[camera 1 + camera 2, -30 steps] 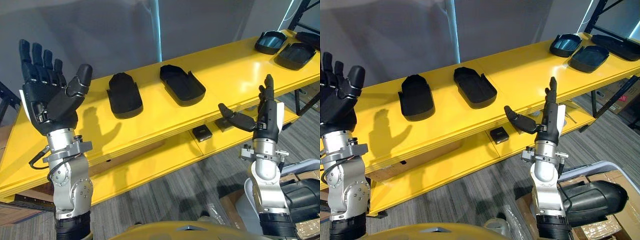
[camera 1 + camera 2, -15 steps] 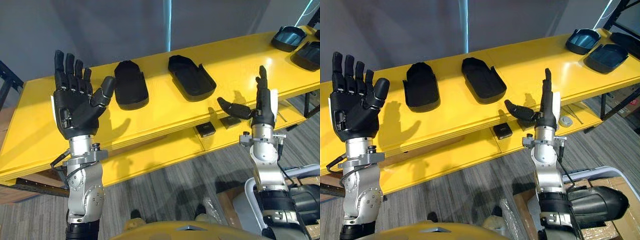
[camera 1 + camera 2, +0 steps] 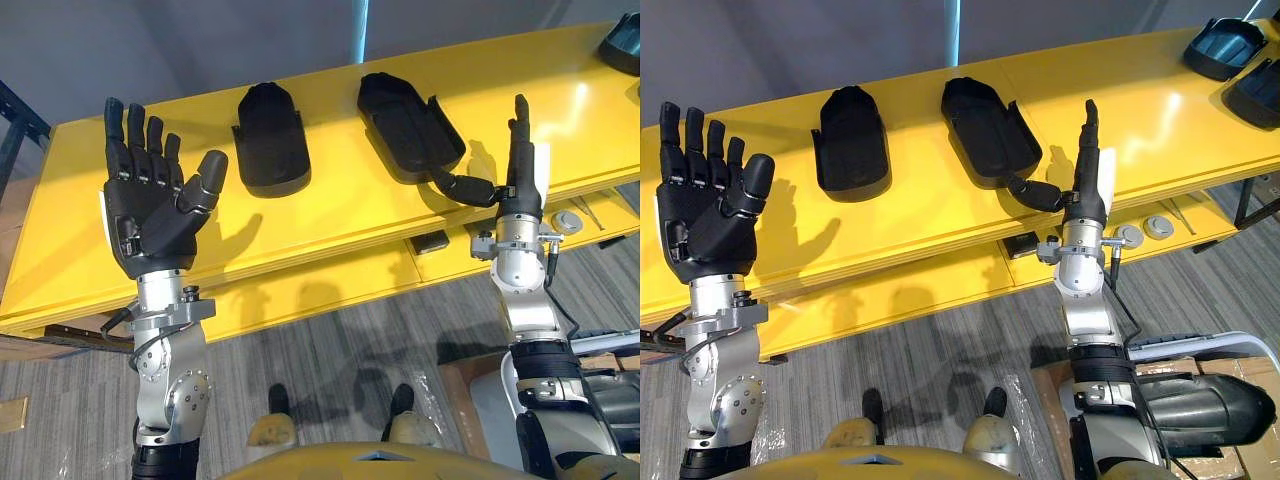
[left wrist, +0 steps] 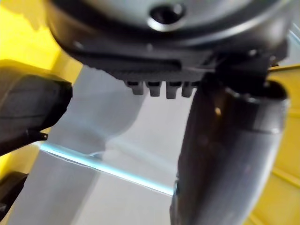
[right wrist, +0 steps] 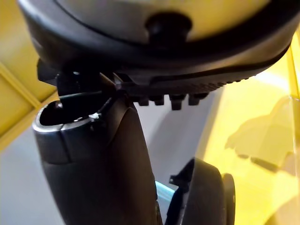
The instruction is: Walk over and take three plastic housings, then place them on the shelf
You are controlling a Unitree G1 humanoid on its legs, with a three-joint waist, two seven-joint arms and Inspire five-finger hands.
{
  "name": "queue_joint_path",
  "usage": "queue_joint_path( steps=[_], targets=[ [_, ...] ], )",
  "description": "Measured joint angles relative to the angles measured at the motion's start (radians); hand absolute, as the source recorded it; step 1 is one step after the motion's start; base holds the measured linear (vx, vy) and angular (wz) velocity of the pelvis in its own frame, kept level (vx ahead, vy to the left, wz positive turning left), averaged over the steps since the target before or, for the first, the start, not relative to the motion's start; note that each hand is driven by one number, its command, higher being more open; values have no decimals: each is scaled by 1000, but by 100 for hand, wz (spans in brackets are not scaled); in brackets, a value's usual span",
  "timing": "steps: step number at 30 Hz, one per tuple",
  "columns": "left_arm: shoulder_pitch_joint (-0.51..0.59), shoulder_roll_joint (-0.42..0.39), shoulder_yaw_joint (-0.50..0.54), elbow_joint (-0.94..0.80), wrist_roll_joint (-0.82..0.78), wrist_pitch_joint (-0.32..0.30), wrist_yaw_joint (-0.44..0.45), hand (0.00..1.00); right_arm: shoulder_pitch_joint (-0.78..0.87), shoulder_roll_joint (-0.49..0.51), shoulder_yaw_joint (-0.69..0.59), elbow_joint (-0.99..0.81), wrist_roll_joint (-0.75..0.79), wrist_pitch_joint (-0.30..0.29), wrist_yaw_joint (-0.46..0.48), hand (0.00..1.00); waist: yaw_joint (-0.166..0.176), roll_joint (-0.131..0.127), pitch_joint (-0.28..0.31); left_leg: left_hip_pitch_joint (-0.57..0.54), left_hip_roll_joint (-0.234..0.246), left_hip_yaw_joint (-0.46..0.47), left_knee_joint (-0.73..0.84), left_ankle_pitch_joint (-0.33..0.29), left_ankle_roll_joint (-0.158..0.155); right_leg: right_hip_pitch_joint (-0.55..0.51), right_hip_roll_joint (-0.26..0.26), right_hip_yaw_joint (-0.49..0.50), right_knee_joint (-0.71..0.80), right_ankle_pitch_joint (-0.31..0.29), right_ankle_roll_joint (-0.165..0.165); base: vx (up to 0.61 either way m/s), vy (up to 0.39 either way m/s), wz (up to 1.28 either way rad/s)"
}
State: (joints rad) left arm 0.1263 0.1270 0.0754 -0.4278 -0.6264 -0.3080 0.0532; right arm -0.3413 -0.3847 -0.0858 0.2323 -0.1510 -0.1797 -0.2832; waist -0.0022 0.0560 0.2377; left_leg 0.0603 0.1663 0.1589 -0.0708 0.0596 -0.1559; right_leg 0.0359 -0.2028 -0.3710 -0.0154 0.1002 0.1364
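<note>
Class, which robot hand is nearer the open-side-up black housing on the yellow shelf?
Right. The right robot hand is raised close beside the open-side-up housing, thumb toward it; the left robot hand is far off, past the other housing.

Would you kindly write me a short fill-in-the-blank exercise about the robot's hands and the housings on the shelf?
The left hand and right hand both hold ____. The shelf is coloured ____. The left housing and right housing on it are coloured ____. Missing words: nothing, yellow, black.
</note>
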Motion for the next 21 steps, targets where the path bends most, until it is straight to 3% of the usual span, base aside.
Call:
queue_joint_path(
  steps=[11,21],
  targets=[
    [1,0,0,0,-3,1,0,100,2,-2,38,0,-3,19,60,100,-1,-1,19,20,0,-5,1,1,3,15,-6,-5,26,-14,-3,-17,1,1],
    [2,0,0,0,-1,4,0,100,4,-2,39,14,-2,23,56,100,1,-4,26,21,1,-8,0,7,3,13,-6,-8,32,-16,-4,-4,-1,0]
  ],
)
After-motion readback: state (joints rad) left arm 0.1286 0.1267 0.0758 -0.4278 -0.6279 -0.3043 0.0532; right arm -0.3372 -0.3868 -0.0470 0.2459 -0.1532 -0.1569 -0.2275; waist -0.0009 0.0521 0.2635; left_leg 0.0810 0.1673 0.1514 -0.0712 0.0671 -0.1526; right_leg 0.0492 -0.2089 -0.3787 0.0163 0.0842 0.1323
